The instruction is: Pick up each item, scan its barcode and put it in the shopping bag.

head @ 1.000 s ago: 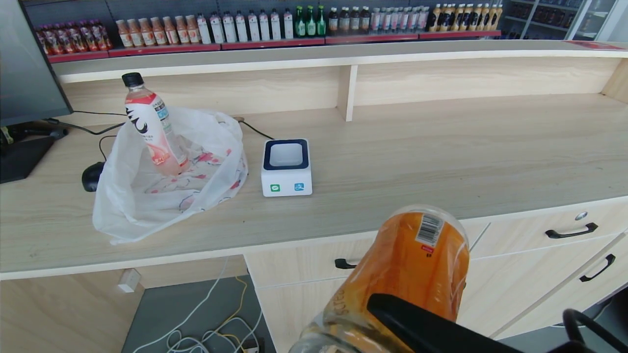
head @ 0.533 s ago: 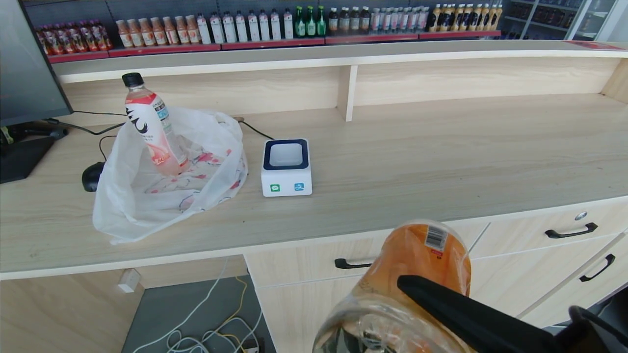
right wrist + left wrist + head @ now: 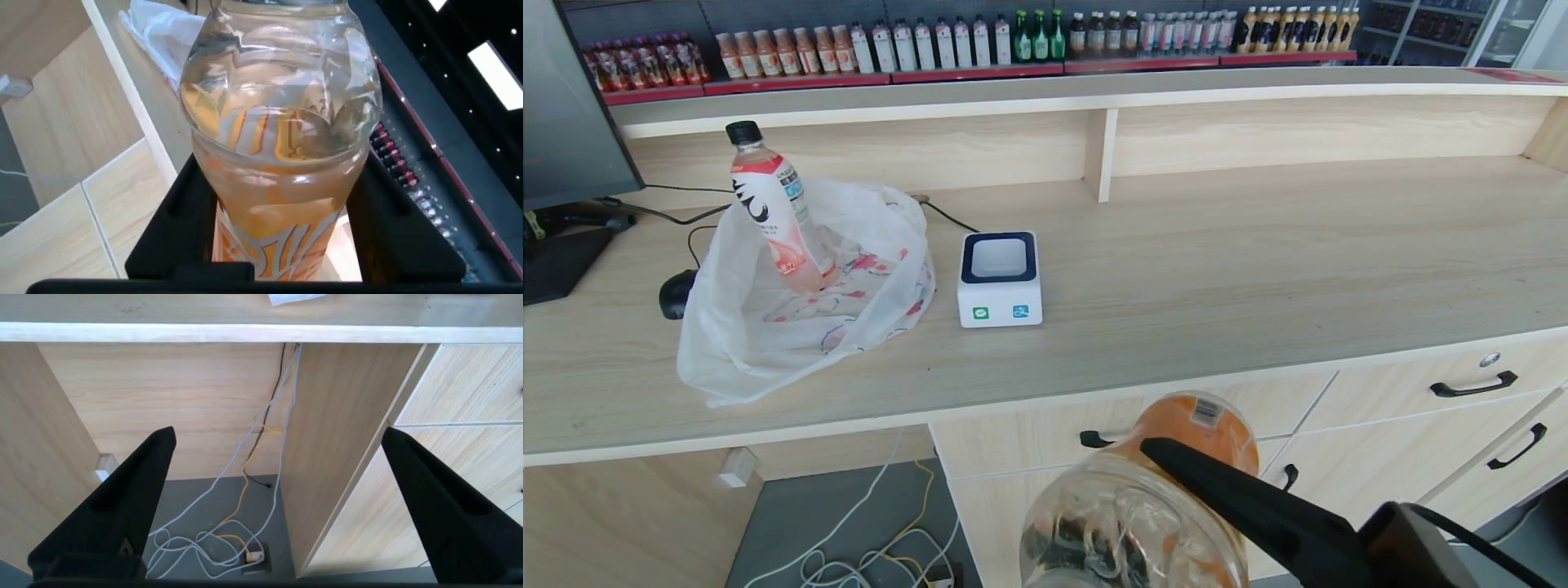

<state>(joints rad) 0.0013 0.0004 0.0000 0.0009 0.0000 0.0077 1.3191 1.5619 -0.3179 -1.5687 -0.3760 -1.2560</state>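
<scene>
My right gripper is shut on an orange drink bottle, held high in front of the counter edge with its clear end toward the head camera and a barcode label on its far end. In the right wrist view the bottle sits between the black fingers. The white scanner stands on the counter, left of and beyond the bottle. A white shopping bag lies open left of the scanner, with a pink bottle leaning in it. My left gripper hangs open above the level of the counter top.
A black mouse and a monitor stand left of the bag. Drawers with black handles run under the wooden counter. Cables lie on the floor in the open bay. Shelves of bottles line the back.
My right gripper has dropped lower and a little left with the orange bottle. The bottle has tipped so its clear end faces the camera more and the barcode label has receded.
</scene>
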